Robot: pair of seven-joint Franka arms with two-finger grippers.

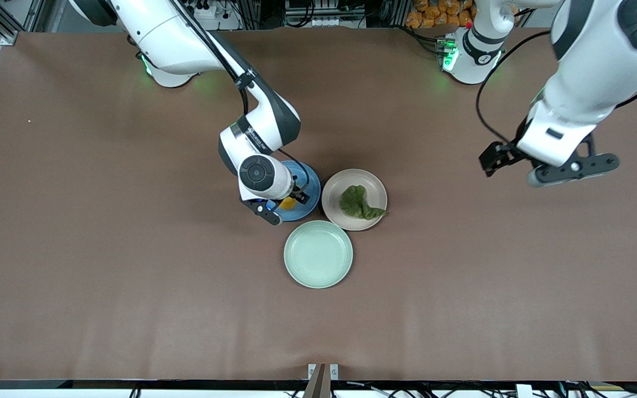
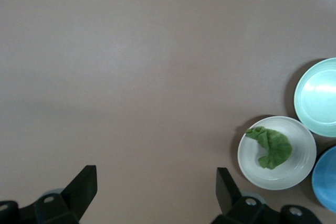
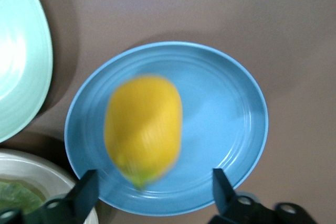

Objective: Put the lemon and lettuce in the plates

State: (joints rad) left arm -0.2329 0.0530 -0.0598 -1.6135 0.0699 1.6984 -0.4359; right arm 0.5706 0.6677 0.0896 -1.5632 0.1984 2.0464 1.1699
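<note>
The yellow lemon (image 3: 143, 129) shows blurred over the middle of the blue plate (image 3: 226, 114), and I cannot tell whether it rests on it. My right gripper (image 3: 155, 192) is open just above this plate (image 1: 310, 188), its fingers wide apart and clear of the lemon (image 1: 288, 203). The lettuce (image 1: 358, 203) lies in the beige-pink plate (image 1: 335, 193), beside the blue one, toward the left arm's end. My left gripper (image 1: 572, 170) is open and empty, held high over bare table near the left arm's end. In the left wrist view (image 2: 156, 190) it sees the lettuce (image 2: 273, 148) in its plate (image 2: 302, 156).
A pale mint-green plate (image 1: 318, 254) sits empty, nearer to the front camera than the other two plates and close to both. It also shows in the right wrist view (image 3: 21, 66) and the left wrist view (image 2: 320, 98). Brown table surface surrounds the plates.
</note>
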